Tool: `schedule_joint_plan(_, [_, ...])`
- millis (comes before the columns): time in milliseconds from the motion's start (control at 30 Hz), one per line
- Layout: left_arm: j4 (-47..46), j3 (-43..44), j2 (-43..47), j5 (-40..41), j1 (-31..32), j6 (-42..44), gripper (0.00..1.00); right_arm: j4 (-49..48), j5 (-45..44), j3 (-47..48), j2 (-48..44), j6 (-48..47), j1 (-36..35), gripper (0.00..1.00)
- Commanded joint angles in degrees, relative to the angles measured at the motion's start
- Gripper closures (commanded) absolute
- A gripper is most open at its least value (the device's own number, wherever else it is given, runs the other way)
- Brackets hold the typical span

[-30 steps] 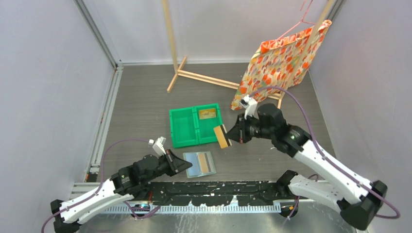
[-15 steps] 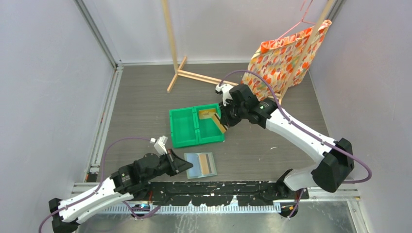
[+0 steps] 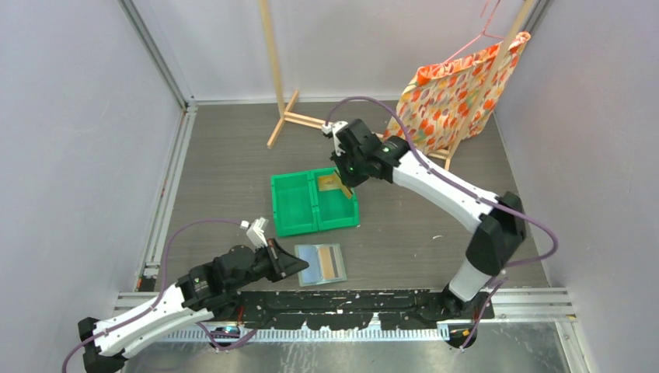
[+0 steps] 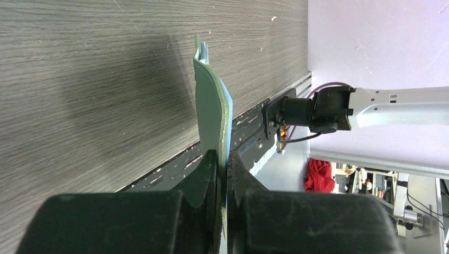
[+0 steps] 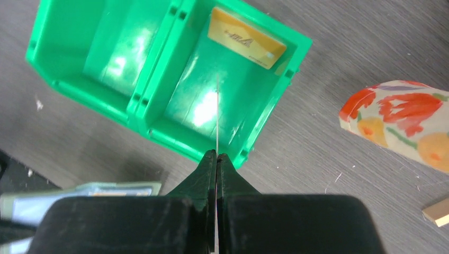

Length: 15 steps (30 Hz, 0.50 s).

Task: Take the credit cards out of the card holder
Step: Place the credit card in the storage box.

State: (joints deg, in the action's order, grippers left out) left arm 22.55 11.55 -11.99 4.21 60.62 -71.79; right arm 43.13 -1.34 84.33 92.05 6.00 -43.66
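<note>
the right gripper (image 5: 216, 156) (image 3: 346, 179), jaws clenched, pinches a tan card (image 5: 217, 108), which the wrist view shows edge-on as a thin line running out from between the black fingertips. the card hangs over the right compartment of the green bin (image 5: 79, 91) (image 3: 294, 203). whether its far end touches the floor there cannot be told. a second card (image 5: 247, 44) (image 3: 331, 182), also tan with faint print, lies at the far end of that same compartment, just beyond the held one. a double wall divides this compartment from the left one, whose green floor catches the light.

at the near side of the table (image 3: 233, 163), the left gripper (image 4: 222, 159) (image 3: 299, 266) is closed tight on the left edge of the holder (image 4: 212, 100) (image 3: 320, 264). its wrist view shows the grey-green skin and pale blue lining edge-on between the fingers (image 4: 204, 174). from above, the holder lies open on the wood-grain top, nearer than the bin and apart from it. a third card (image 3: 332, 262), tan, shows on its right half. a black perforated rail (image 3: 350, 299) runs along the near edge just in front of it.

to the far right, an orange flowered cloth (image 3: 458, 85) (image 5: 402, 116) hangs from a pink hanger on a wooden rack (image 3: 276, 70). the rack's foot rests on the table beyond the bin, and the right arm reaches across in front of it.
</note>
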Motion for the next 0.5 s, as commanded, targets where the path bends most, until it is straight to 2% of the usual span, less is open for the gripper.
schedule_joint_plan(0, [-4.28,2.08,0.22,-0.6,-0.17,0.6,0.99,8.23,-10.37,10.23,6.47,7.03,-1.26,0.99])
schedule_joint_plan(100, [-4.3,2.22,-0.18,-0.75,-0.16,0.59,0.99,7.12,-17.41,10.93,7.72,10.99,-3.36,0.99])
schedule_joint_plan(333, [-4.51,2.17,-0.45,-0.69,-0.22,0.68,1.0,2.32,-17.75,9.95,6.45,22.24,-4.32,0.99])
schedule_joint_plan(467, [-5.03,2.07,-0.75,-0.91,-0.2,0.64,0.99,-0.03,-21.47,9.28,4.9,30.31,-5.41,0.99])
